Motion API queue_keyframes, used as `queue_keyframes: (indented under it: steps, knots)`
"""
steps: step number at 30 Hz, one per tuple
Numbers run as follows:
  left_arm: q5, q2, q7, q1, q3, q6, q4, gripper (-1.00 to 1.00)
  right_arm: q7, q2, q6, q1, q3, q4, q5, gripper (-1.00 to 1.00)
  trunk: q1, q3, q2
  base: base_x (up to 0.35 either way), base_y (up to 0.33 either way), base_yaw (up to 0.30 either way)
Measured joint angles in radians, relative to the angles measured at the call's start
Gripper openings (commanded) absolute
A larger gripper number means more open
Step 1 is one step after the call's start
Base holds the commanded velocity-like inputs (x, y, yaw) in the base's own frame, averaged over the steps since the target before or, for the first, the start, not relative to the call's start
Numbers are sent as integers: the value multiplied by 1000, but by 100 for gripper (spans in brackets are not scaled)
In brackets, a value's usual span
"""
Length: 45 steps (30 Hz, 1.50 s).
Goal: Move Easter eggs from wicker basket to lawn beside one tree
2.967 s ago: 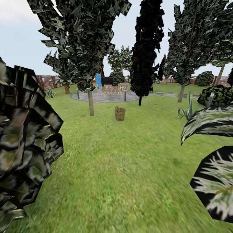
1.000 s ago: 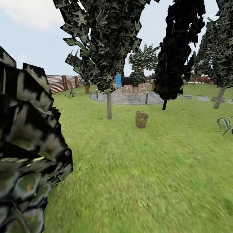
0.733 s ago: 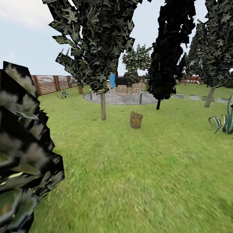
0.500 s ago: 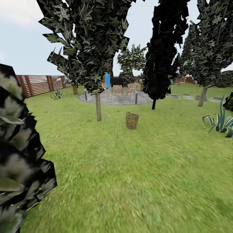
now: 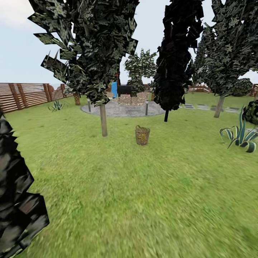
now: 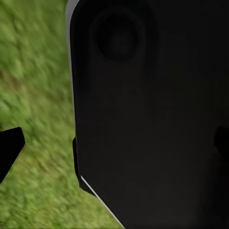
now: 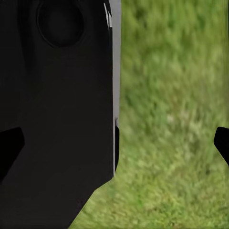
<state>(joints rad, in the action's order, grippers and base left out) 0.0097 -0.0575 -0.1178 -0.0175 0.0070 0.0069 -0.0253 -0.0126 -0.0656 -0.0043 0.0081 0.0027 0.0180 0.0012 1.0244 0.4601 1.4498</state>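
You're on the approach with the wicker basket point(image 5: 142, 135) standing far ahead on the lawn point(image 5: 143, 200), just right of the pale-trunked tree point(image 5: 103, 120), a handy drop spot; whether either gripper is open I cannot tell.

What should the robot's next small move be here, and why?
Probably keep driving forward toward the wicker basket, which stands well ahead across open lawn, beside the pale-trunked tree. It looks out of arm's reach; eggs cannot be made out.

Flat bright daylight, shadowless; near lawn point(image 5: 143, 200) smeared with blur.
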Motion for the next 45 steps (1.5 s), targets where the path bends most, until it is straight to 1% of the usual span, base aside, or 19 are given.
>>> queue_keyframes:
  steps: [12,40,45]
  knots:
    - [0,1,0,0,0,0,0,100,0,0,0,0,-2,0,-3,100,0,0,0,327,0,-252]
    - [0,1,0,0,0,0,0,100,-1,1,2,0,-3,0,-4,100,0,0,0,327,0,-7]
    - [0,1,0,0,0,0,0,100,0,1,0,0,-3,0,-6,100,0,0,0,327,0,-185]
